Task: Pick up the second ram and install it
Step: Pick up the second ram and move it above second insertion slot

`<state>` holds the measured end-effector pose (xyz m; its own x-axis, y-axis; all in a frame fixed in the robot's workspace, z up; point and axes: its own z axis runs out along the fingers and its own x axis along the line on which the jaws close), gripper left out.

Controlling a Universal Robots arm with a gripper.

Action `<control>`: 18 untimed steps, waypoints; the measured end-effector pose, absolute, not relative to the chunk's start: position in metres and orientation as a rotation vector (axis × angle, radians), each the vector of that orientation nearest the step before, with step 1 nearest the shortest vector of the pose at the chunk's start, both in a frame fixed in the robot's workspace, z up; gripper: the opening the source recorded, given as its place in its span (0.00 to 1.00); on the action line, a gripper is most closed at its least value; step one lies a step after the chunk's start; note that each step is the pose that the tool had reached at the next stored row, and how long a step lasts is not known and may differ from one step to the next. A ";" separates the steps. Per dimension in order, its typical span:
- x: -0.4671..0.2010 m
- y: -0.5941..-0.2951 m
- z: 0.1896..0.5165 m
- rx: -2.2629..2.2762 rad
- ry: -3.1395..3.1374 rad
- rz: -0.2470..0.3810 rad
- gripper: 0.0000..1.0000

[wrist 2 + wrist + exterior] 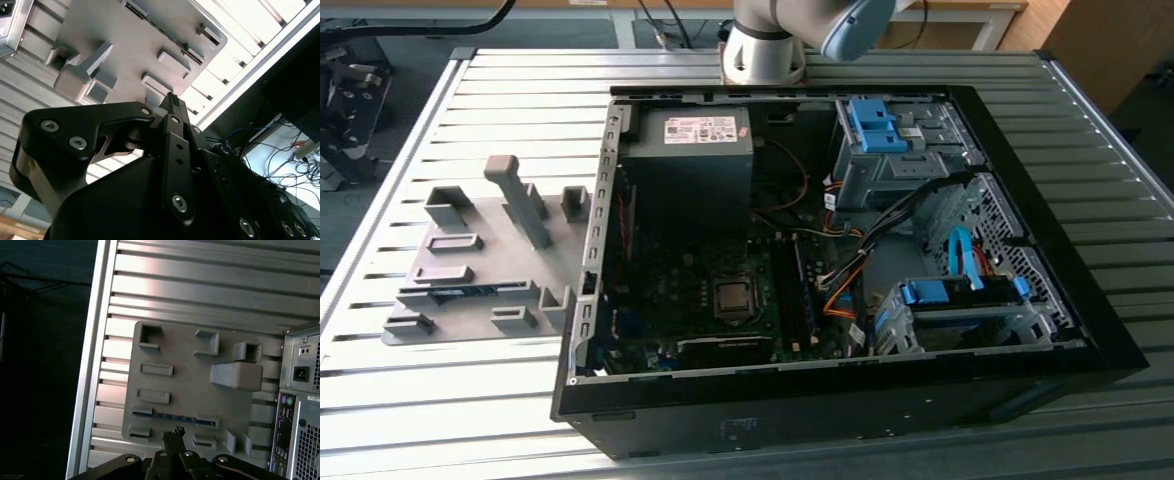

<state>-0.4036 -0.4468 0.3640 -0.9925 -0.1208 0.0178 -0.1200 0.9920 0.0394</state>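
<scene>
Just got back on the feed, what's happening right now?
The arm's gripper hangs above the grey holder tray on the table beside the open computer case. The second ram, a blue stick, lies in its slot on that tray, not yet picked up, with the gripper nearest to it.

A grey holder plate (190, 385) lies flat on the ribbed metal desk (200, 290). The second ram (175, 417), a thin blue stick, sits in a slot on that plate between two small blocks. The end effector (173, 434) hangs over the plate, near the ram. A computer case (300, 405) stands just beside the plate.
</scene>
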 end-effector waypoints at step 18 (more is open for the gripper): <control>-0.407 -0.447 0.364 0.634 -3.050 -0.054 0.11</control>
<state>-0.4073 -0.4468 0.3636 -0.9168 -0.3990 0.0181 -0.3981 0.9165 0.0392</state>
